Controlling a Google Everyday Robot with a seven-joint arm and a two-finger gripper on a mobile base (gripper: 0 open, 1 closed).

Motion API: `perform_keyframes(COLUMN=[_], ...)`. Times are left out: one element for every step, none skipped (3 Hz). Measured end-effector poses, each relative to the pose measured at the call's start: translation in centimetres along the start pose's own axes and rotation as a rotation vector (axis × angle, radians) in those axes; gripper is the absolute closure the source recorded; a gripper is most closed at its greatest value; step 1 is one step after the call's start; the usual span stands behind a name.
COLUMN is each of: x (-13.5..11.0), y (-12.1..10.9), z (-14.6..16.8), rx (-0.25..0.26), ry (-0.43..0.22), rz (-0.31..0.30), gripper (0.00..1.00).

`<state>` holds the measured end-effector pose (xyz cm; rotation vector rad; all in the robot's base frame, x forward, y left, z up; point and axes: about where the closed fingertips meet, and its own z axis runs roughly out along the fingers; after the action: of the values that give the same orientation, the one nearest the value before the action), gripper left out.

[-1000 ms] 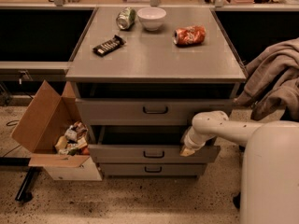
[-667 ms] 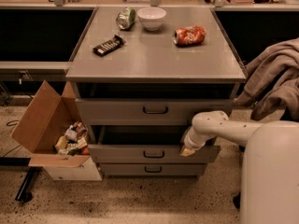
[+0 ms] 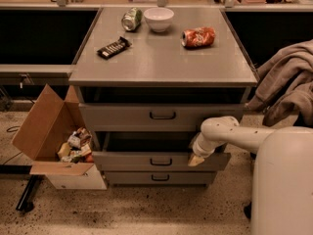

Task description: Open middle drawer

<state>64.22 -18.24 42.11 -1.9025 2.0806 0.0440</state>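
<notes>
Downward bends the arm [image 3: 234, 132], gripper [image 3: 196, 159] at the middle drawer [image 3: 142, 161]'s right front.

Desk [image 3: 161, 65] beyond the jaws: bowl [image 3: 158, 18], green can [image 3: 131, 19], red can [image 3: 198, 36], dark bar [image 3: 114, 47] (cardboard box [image 3: 41, 124] left of them)

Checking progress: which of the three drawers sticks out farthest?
The middle drawer, front ahead of the top drawer and bottom drawer; the hand is at its front panel.

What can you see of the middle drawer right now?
The middle drawer looks like grey metal. It is wide, with a low front panel and a small dark loop handle at its centre. It stands pulled partly out, its inside in shadow. The gripper sits at the right end of the front's top edge.
</notes>
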Motion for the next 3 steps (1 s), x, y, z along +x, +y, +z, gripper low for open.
perform_keyframes(x=[0.0,0.5,1.0], y=[0.0,1.2,3.3], z=[0.0,0.6,0.9], rx=[0.0,-0.038,-0.105], ry=[0.0,-0.009,-0.015], rz=[0.0,-0.01,-0.03], gripper=[0.0,0.0,0.0])
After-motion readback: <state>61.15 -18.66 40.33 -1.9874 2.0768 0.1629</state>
